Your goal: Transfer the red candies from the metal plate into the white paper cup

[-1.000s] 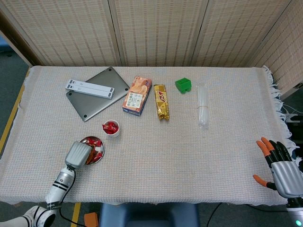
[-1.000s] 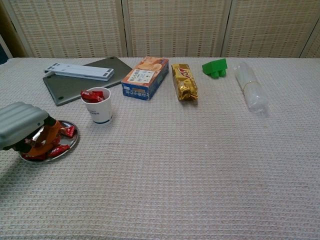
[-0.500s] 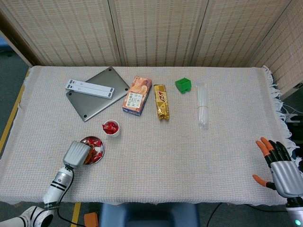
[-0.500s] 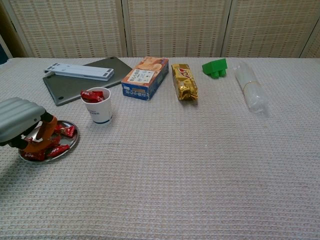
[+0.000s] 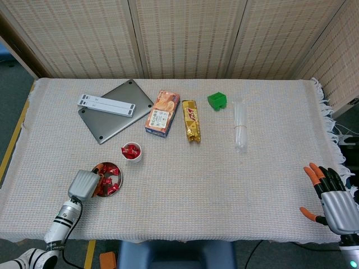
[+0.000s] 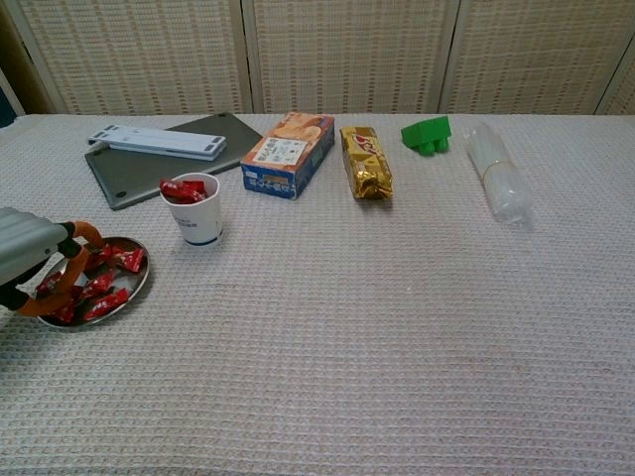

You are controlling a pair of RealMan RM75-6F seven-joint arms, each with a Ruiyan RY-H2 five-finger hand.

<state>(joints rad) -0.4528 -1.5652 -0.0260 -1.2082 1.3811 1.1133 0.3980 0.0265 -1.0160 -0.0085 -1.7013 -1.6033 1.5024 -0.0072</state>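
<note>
Item: metal plate, lower left of the head view, near the front table edge; holds several red candies loose on its surface.

Item: white paper cup, upright, just up and right of the plate and apart from it; red wrappers show at its mouth.

Item: left hand, at the plate's left rim. Orange-tipped fingers curl down over the plate's near-left part; whether they pinch a candy cannot be told.

Item: right hand, lower right corner of the head view, over the cloth's right edge, fingers spread, holding nothing.

Item: grey laptop, closed, upper left, with a white slotted bar lying across it.

Item: snack box, gold packet, green block and clear plastic bundle, in a row across the upper middle to upper right.

Item: woven tablecloth; its whole centre and lower right lie bare, a broad open stretch between plate and right hand. Fringe hangs at the right edge.
</note>
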